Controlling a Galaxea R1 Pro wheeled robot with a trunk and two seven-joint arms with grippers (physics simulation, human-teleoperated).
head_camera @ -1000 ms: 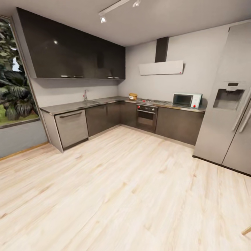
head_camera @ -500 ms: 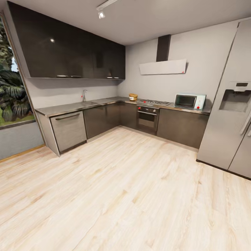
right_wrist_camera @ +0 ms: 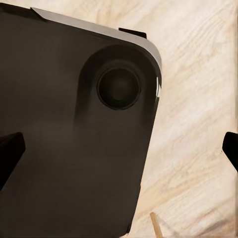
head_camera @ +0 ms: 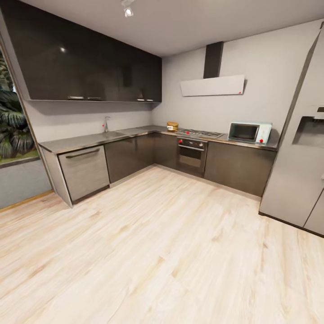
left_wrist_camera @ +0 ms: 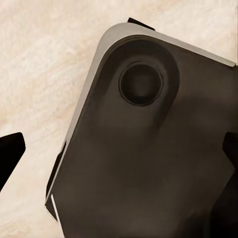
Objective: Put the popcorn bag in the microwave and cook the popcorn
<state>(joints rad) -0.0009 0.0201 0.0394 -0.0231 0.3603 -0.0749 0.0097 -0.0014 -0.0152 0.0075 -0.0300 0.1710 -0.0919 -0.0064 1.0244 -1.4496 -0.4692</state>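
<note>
Fingers apart — pale wood floor

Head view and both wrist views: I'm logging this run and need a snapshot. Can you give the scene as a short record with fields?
setting: kitchen, pale wood floor
countertop: grey, L-shaped, over dark cabinets
popcorn bag: on the countertop, in the corner, beside the hob
microwave: on the countertop, door closed, next to the fridge
built-in oven: under the hob
left gripper: open, holds nothing, above the robot's dark base
right gripper: open, holds nothing
task state: bag not yet picked up
</note>
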